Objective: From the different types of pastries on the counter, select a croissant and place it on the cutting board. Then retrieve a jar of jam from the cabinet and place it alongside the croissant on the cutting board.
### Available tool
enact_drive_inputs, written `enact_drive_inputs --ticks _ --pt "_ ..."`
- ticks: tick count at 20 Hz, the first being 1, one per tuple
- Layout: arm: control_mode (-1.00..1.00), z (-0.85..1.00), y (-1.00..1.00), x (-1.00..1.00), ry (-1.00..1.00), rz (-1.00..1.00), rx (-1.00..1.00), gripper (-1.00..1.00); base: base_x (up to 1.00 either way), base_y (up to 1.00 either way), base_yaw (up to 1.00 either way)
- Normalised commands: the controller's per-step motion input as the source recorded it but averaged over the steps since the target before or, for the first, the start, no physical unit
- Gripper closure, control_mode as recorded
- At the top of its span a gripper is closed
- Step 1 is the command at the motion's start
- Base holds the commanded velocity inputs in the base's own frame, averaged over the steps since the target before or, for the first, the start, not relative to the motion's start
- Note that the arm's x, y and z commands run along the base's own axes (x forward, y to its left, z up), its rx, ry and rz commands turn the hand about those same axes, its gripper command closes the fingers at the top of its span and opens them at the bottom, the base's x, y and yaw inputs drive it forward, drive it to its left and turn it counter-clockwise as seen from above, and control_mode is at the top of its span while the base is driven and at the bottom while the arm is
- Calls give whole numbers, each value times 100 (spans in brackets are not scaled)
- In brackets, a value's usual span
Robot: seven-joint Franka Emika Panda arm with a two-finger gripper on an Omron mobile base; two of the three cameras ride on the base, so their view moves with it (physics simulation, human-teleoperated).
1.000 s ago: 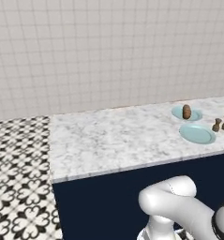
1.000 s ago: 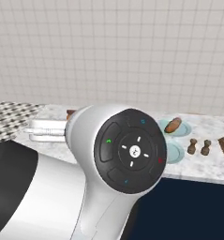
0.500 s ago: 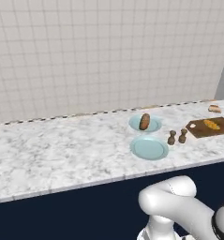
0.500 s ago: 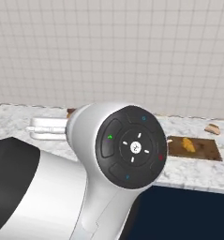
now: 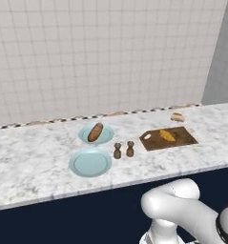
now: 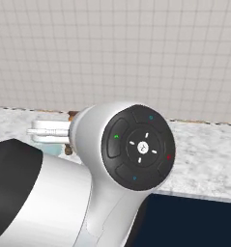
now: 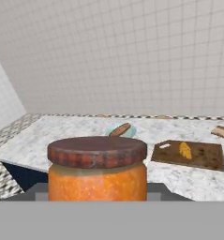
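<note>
Hand view: jar of jam [image 7: 97,169] sits right at the pincer, close against the camera; the fingers are hidden, so I can't tell the grip. Beyond it and to the right, croissant [image 7: 185,150] lies on cutting board [image 7: 190,155]. Since 0.5 s ago the base drove on: the board [image 5: 169,138] has slid toward frame centre on the counter [image 5: 34,162].

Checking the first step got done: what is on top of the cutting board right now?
The croissant lies on the cutting board, near its middle, with bare wood around it. The jam jar is not there yet; it sits close before the hand camera. Its lower part is cut off from view.
</note>
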Motion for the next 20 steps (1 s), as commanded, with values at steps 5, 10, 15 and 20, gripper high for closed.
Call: enact_drive_inputs --ticks 5,10,15,20 --pt "100 0 0 0 0 0 0 100 32 -100 0" --pt "100 0 0 0 0 0 0 100 44 -76 0" --pt "100 0 0 0 0 0 0 100 100 49 -2" --pt "100 0 0 0 0 0 0 100 100 99 -15"
